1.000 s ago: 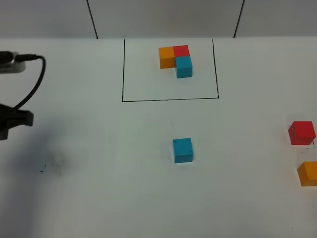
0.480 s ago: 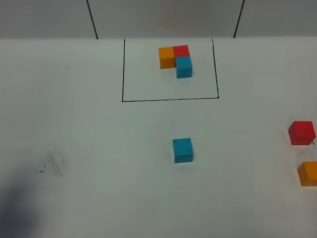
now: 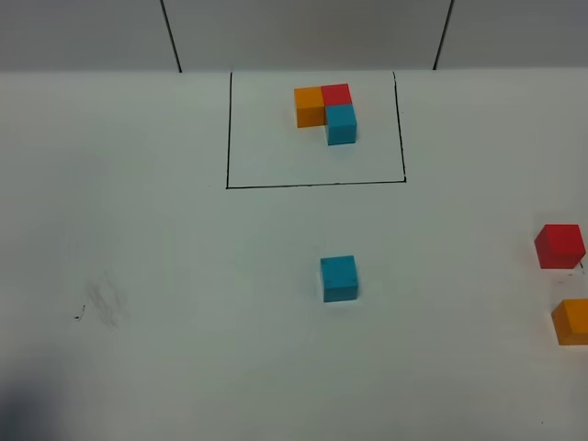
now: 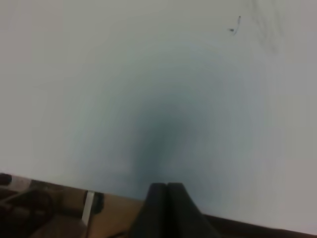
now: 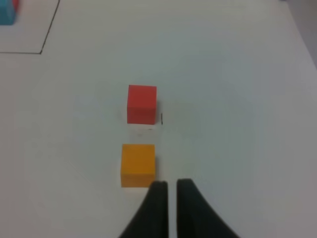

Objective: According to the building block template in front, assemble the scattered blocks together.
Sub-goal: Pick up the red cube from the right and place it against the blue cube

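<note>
The building block template (image 3: pixel 326 115) is an orange, red and blue L inside a black drawn rectangle (image 3: pixel 315 184) at the back of the table. The scattered blocks lie apart: the blue cube (image 3: pixel 339 278) mid-table, the red cube (image 3: pixel 559 246) and the orange cube (image 3: pixel 571 322) at the right edge. Neither gripper shows in the exterior high view. In the right wrist view my right gripper (image 5: pixel 172 186) is shut and empty, high above the level of the orange cube (image 5: pixel 138 165), with the red cube (image 5: pixel 142 103) beyond it. My left gripper (image 4: pixel 166 187) is shut and empty over bare table.
The left wrist view shows the white table's edge (image 4: pixel 59 178) close under the left gripper and a small dark scuff (image 4: pixel 235 27). The same scuff marks the table's left part (image 3: pixel 96 308). A corner of the template (image 5: pixel 6 15) shows in the right wrist view.
The left arm, seen at the left edge one second ago, has pulled out of the exterior view. Its shadow has shrunk to the bottom left corner. The cubes have not moved.
</note>
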